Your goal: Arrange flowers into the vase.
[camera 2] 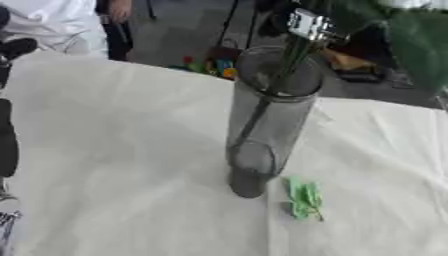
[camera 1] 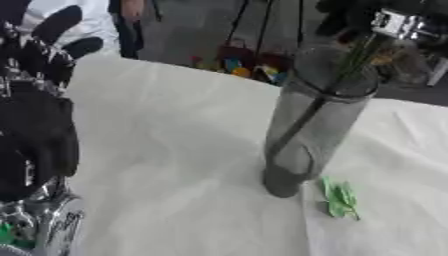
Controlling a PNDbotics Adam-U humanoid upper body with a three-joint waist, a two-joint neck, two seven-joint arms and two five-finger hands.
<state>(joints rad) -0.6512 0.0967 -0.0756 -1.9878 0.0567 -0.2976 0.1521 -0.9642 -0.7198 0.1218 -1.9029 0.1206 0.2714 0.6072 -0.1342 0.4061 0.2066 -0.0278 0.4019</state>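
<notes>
**Trainee:** What am I looking at, biggest thing first?

**Me:** The table [camera 1: 175, 150], draped in white cloth. Standing on it, upright, is the grey see-through vase [camera 1: 315, 125]. Flower stems [camera 1: 302, 120] run slantwise down inside it, their lower ends near the bottom, and more dark stems rise out of the mouth toward my right hand [camera 1: 398, 22] at the top right.

**Trainee:** Is that hand holding them?

**Me:** I can't tell. I only see the silver and black of it just above the vase rim; the fingers are not readable. The left hand [camera 1: 39, 55] is up at the left edge, dark fingers raised and looking spread, with nothing in it that I can see.

**Trainee:** How would you finish this step well?

**Me:** As I judge it, keep the stems centred over the mouth, lower straight down, and avoid dragging sideways against the rim, since a tall narrow vase could tip.

**Trainee:** Anything in the way?

**Me:** A small green leaf sprig [camera 1: 339, 199] lies on the cloth just beside the vase base, apart from it. Bright toys [camera 1: 245, 65] sit beyond the far table edge, well clear.
</notes>
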